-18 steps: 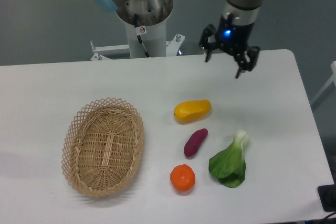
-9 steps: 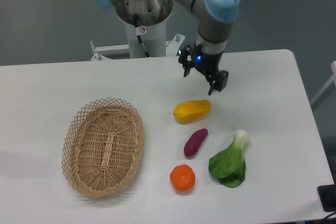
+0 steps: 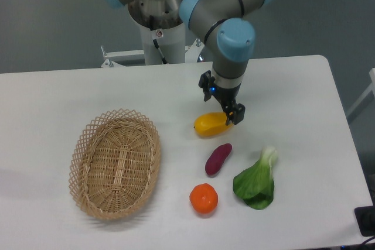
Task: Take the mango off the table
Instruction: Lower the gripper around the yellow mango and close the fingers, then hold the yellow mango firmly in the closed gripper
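1. The mango (image 3: 211,124) lies on its side on the white surface (image 3: 58,95), a little right of centre, its long axis running from about 8 o'clock to 2 o'clock.
2. The claw (image 3: 222,105) points down over the mango's 2 o'clock end, its fingers apart; one dark fingertip (image 3: 238,115) overlaps that end, though whether it touches the fruit is hard to judge from this angle.
3. The purple sweet potato (image 3: 218,159) lies near the mango at its 6 o'clock, apart from it.
4. The round orange fruit (image 3: 203,198) sits further out at 6 o'clock.
5. The leafy green vegetable (image 3: 256,181) lies at the mango's 5 o'clock, beside the sweet potato.
6. The wicker basket (image 3: 115,163) stands well apart at 8 o'clock.
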Controlling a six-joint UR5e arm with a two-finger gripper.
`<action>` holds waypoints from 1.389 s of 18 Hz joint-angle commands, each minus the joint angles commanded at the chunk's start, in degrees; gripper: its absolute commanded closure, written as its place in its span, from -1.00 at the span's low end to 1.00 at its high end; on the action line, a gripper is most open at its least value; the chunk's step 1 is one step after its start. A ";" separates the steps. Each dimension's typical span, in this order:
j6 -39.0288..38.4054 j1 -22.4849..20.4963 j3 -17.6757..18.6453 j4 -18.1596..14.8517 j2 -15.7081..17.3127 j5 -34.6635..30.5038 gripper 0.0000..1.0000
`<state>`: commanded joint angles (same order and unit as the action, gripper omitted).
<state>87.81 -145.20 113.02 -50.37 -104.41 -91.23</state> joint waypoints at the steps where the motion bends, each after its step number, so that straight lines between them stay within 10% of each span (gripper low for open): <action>1: -0.62 0.09 0.53 1.06 -0.09 -0.09 -1.00; 25: -3.08 1.23 2.82 2.47 -2.46 -1.41 -1.00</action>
<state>84.73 -143.96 115.84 -47.90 -106.87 -92.64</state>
